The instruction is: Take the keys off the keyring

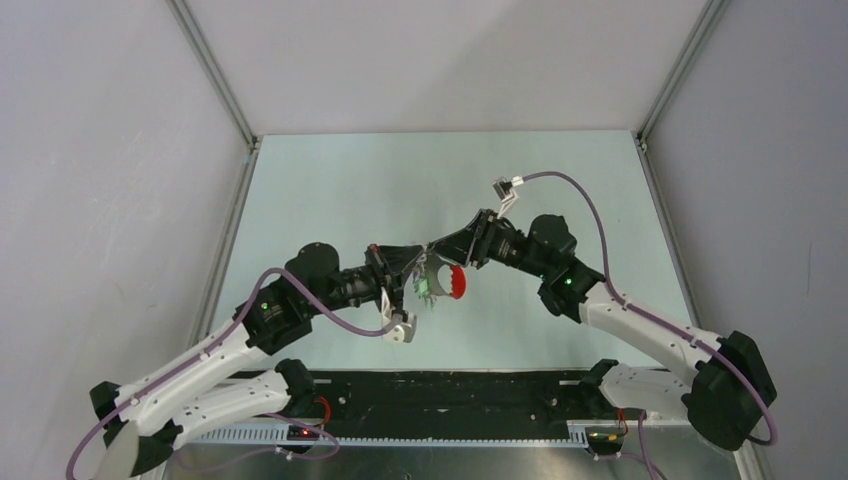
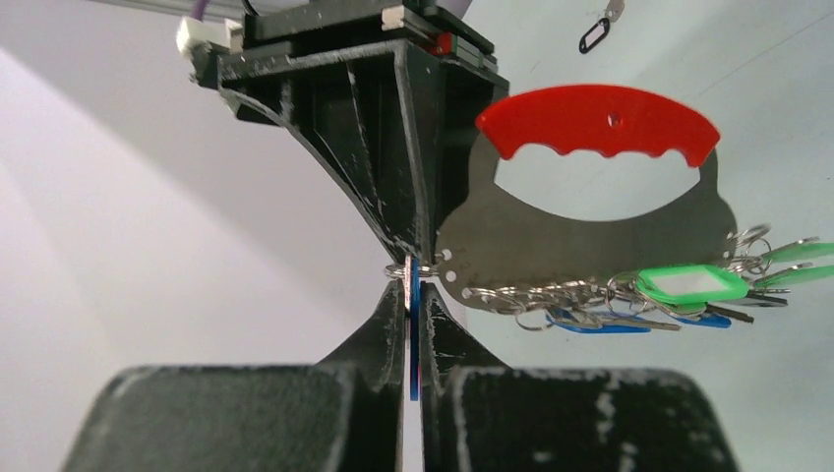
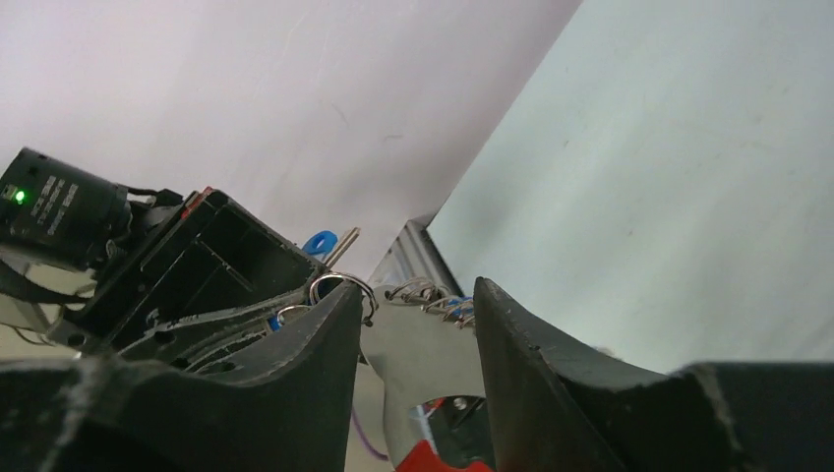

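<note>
The keyring (image 2: pixel 551 236) is a grey metal plate with a red handle (image 2: pixel 600 123), held in the air between both grippers. Along its lower edge hang small rings with several keys, with green tags (image 2: pixel 688 285) and blue tags (image 2: pixel 600 323). My left gripper (image 2: pixel 414 290) is shut on a blue-tagged key (image 2: pixel 414 344) at the plate's left end. My right gripper (image 3: pixel 418 295) is partly open across the plate (image 3: pixel 423 344), with a small ring (image 3: pixel 339 285) by its left finger. From above, the grippers (image 1: pixel 405 268) (image 1: pixel 440 252) meet tip to tip over the table, and the red handle (image 1: pixel 457 283) hangs just below them.
A lone key with a black oval tag (image 2: pixel 593 37) lies on the pale table (image 1: pixel 350 190) beyond the bunch. Grey walls and metal frame posts (image 1: pixel 215 70) close in the sides and back. Purple cables (image 1: pixel 580 190) loop off both wrists.
</note>
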### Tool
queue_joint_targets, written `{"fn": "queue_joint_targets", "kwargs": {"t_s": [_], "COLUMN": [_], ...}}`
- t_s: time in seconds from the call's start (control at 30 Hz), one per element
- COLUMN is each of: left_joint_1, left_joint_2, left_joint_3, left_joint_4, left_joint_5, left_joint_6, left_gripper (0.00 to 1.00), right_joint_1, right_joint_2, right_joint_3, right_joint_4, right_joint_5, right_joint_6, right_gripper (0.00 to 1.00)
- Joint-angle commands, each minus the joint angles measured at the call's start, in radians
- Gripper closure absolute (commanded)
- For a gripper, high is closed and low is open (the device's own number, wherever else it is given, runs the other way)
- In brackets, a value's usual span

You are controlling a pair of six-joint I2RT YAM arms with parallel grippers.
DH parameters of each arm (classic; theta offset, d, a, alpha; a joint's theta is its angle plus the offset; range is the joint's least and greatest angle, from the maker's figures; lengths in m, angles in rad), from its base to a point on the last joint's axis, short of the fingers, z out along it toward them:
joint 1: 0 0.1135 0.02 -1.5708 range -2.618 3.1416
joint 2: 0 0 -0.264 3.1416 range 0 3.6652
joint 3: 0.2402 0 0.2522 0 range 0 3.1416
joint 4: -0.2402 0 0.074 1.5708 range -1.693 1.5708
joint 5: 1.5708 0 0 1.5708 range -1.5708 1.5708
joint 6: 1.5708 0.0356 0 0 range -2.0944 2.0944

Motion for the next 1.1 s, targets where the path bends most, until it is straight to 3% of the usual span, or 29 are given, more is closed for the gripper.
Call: {"fn": "queue_joint_targets", "kwargs": {"t_s": [0.0,0.3,0.53,0.63,0.87,1.07], "left_joint_1": [-0.023,-0.022,-0.022,-0.022,-0.022,-0.022], "left_joint_2": [-0.039,-0.047,-0.054,-0.055,-0.064,-0.069], "left_joint_3": [0.054,0.054,0.061,0.066,0.077,0.087], "left_joint_4": [0.025,0.026,0.025,0.026,0.026,0.025], "left_joint_5": [0.072,0.065,0.086,0.097,0.118,0.134], "left_joint_6": [-0.013,-0.007,-0.009,-0.011,-0.02,-0.023], "left_gripper": [1.0,1.0,1.0,1.0,1.0,1.0], "right_joint_1": [-0.074,-0.132,-0.044,-0.023,-0.001,0.014], "right_joint_2": [-0.066,-0.083,-0.133,-0.135,-0.114,-0.094], "right_joint_3": [0.022,0.019,0.0,-0.002,-0.002,-0.002], "right_joint_4": [0.014,0.093,0.087,0.098,0.145,0.158], "right_joint_5": [0.003,-0.201,-0.289,-0.337,-0.4,-0.42], "right_joint_6": [-0.188,-0.29,-0.76,-0.89,-0.937,-0.99], "right_gripper": [0.5,0.49,0.54,0.55,0.62,0.61]}}
